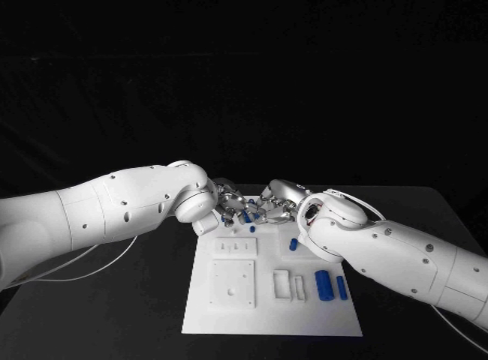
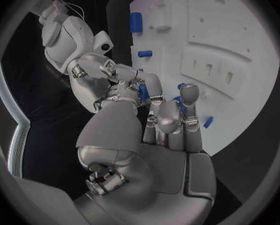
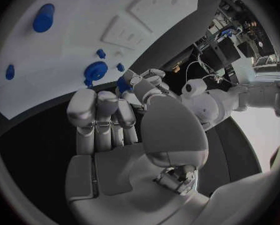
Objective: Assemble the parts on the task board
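Note:
The white task board (image 1: 309,315) lies in the middle of the table, and both hands meet over its far edge. My left hand (image 1: 231,204) is closing on a small blue part (image 2: 143,91) that my right hand holds. My right hand (image 1: 278,201) hovers right beside it, fingers side by side and thumb apart, with that part held at the fingertips. Just beyond those fingers a blue gear-shaped part (image 3: 96,71) sits on the board. Two blue cylinders (image 1: 324,285) lie at the board's right side, and a short blue peg (image 1: 293,244) lies further back.
Raised white blocks with slots and holes (image 1: 232,283) take up the board's left half, and two hollow white frames (image 1: 282,283) lie in its middle. Small blue pieces (image 1: 251,226) rest near the far edge under the hands. Black table surrounds the board.

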Available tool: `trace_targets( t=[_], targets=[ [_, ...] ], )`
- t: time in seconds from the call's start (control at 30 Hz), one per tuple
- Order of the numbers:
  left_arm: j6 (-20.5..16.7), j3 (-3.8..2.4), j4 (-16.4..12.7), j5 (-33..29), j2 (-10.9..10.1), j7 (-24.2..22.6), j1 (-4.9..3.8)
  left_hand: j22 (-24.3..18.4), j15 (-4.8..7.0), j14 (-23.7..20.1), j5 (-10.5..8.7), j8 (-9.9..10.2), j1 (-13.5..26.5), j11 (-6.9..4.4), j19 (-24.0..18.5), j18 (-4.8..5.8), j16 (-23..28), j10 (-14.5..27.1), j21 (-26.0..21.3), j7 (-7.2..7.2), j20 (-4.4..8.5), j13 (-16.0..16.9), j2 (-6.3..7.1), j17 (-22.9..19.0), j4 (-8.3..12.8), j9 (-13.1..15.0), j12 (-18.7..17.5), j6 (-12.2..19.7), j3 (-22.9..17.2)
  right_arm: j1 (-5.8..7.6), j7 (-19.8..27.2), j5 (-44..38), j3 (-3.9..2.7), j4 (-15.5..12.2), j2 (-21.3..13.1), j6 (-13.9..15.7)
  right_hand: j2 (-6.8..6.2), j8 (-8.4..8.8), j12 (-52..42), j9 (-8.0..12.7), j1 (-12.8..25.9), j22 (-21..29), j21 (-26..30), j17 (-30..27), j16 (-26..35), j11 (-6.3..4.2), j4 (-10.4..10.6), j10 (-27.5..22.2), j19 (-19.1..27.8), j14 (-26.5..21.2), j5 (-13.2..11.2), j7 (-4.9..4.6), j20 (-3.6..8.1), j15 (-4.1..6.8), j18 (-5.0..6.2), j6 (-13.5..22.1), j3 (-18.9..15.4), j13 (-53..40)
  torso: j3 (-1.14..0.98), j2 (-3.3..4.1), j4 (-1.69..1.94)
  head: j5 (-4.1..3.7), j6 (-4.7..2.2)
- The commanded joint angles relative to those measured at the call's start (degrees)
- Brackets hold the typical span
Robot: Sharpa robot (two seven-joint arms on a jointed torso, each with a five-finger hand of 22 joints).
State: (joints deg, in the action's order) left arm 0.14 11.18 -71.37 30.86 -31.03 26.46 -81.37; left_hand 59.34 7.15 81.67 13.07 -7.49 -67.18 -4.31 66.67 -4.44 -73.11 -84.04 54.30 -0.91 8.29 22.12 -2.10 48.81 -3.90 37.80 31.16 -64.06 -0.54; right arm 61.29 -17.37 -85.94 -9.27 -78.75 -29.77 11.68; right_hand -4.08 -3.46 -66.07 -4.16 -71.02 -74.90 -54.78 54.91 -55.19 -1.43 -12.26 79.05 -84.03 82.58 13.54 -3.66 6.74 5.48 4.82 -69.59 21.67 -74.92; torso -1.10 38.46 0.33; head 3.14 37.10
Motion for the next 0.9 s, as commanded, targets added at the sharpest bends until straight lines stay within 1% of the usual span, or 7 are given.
trace_targets(
  t=[0.03,0.23,0.27,0.37,0.43,0.67,0.9],
  targets=[
    [-0.03,-0.06,-0.21,-0.19,-0.01,-1.01,-0.1,0.15,0.16,-0.39,2.51,-0.08,-1.17,0.31,0.2,0.76,0.29,-2.5,-0.45,0.33,-0.07,0.03,-1.89,-0.11,1.28,0.1,-0.34,0.33,-0.59,-0.01,-0.11,-0.63,0.0,-0.1,0.05,-1.42,0.77,-0.2,0.09,-2.71,-0.04,-6.48,-0.08,-0.03,0.27,-0.55,0.28,-0.01,-3.7,0.05,0.18,0.39,0.16,0.22,-0.76,-1.53,-0.21,-1.96,0.03,0.02,-0.04,0.01,0.18],
    [-0.21,-0.06,-0.25,-1.57,-0.28,-1.61,-0.1,0.17,0.31,-0.81,6.81,-2.48,-3.88,0.01,-0.26,0.95,0.9,-2.34,-1.79,0.94,0.08,-0.29,-3.49,-0.9,4.48,3.54,-1.46,0.57,-3.32,-0.01,-0.34,-0.63,0.0,0.17,0.07,-1.78,0.81,-0.19,0.18,-2.7,-0.01,-6.43,0.05,-0.15,0.43,-0.54,0.34,-0.06,-3.68,0.01,0.21,0.38,0.15,0.2,-0.75,-1.48,-0.27,-1.93,-0.03,0.04,0.04,0.0,0.3],
    [-0.22,-0.06,-0.26,-1.78,-0.33,-1.69,-0.1,0.34,0.32,-0.83,4.73,-3.14,-4.03,-0.05,-0.25,1.02,0.93,-2.39,-1.99,0.9,0.12,-0.29,-3.55,-0.91,5.11,5.12,-1.77,1.19,-5.43,-0.02,-0.36,-0.63,0.0,0.23,0.1,-1.81,0.81,-0.19,0.18,-2.7,-0.01,-6.43,0.05,-0.15,0.43,-0.54,0.34,-0.06,-3.68,0.01,0.21,0.38,0.15,0.2,-0.75,-1.48,-0.27,-1.93,-0.02,0.05,0.04,0.01,0.29],
    [-0.13,-0.06,-0.3,-2.27,-0.44,-1.85,-0.1,1.18,0.14,-0.88,4.1,-3.92,-1.6,-0.07,-0.13,0.99,0.9,-2.48,-2.66,0.72,0.06,0.09,-0.85,-0.83,6.62,8.5,-2.01,2.11,-15.31,-0.03,-0.39,-0.63,0.0,0.43,0.25,-1.93,0.84,-0.18,0.24,-2.7,0.0,-6.4,0.13,-0.14,0.44,-0.55,0.37,-0.08,-3.67,0.02,0.34,0.39,0.16,0.21,-0.74,-1.48,-0.29,-1.9,-0.02,0.04,0.03,0.07,0.41],
    [-0.04,-0.06,-0.37,-2.31,-0.48,-1.9,-0.1,1.66,0.22,-0.92,4.13,-4.2,-0.98,0.0,-0.06,1.02,0.92,-2.41,-2.99,0.66,0.03,0.19,-0.27,-0.82,7.02,9.75,-2.15,2.06,-17.71,-0.04,-0.39,-0.62,0.0,0.51,0.34,-2.01,0.84,-0.18,0.24,-2.7,0.0,-6.4,0.13,-0.14,0.44,-0.55,0.37,-0.08,-3.67,0.02,0.34,0.39,0.16,0.21,-0.74,-1.48,-0.29,-1.9,-0.04,0.02,0.06,0.05,0.52],
    [0.44,-0.07,-0.56,-1.61,-0.37,-1.95,-0.08,2.83,0.2,-0.92,2.98,-4.35,-1.1,-0.08,0.08,1.09,0.74,-2.4,-3.86,0.75,0.02,0.43,-0.17,-0.47,7.38,12.76,-2.29,2.02,-19.51,-0.06,-0.39,-0.5,0.0,0.64,0.61,-2.13,0.83,-0.18,0.34,-2.69,0.05,-6.34,0.29,-0.17,0.5,-0.55,0.42,-0.13,-3.66,0.03,0.38,0.39,0.16,0.21,-0.73,-1.43,-0.37,-1.85,-0.04,0.01,0.0,0.23,0.51],
    [-0.41,-0.07,-0.46,-2.07,-0.28,-1.65,-0.09,3.76,0.29,-0.72,4.75,-3.83,-0.53,-0.15,0.51,1.08,0.47,-2.49,-4.45,0.79,0.1,0.6,0.08,-0.06,8.17,13.73,-2.03,1.36,-20.53,-0.06,-0.1,0.11,0.0,0.64,0.58,-1.63,-0.28,-0.08,1.22,-1.68,0.77,-6.21,0.66,-0.33,0.75,-0.05,1.11,-0.59,-3.62,0.02,0.66,-0.37,0.07,-0.01,-0.59,1.94,-1.11,-1.35,-0.06,0.02,-0.03,0.28,0.51]
  ],
)
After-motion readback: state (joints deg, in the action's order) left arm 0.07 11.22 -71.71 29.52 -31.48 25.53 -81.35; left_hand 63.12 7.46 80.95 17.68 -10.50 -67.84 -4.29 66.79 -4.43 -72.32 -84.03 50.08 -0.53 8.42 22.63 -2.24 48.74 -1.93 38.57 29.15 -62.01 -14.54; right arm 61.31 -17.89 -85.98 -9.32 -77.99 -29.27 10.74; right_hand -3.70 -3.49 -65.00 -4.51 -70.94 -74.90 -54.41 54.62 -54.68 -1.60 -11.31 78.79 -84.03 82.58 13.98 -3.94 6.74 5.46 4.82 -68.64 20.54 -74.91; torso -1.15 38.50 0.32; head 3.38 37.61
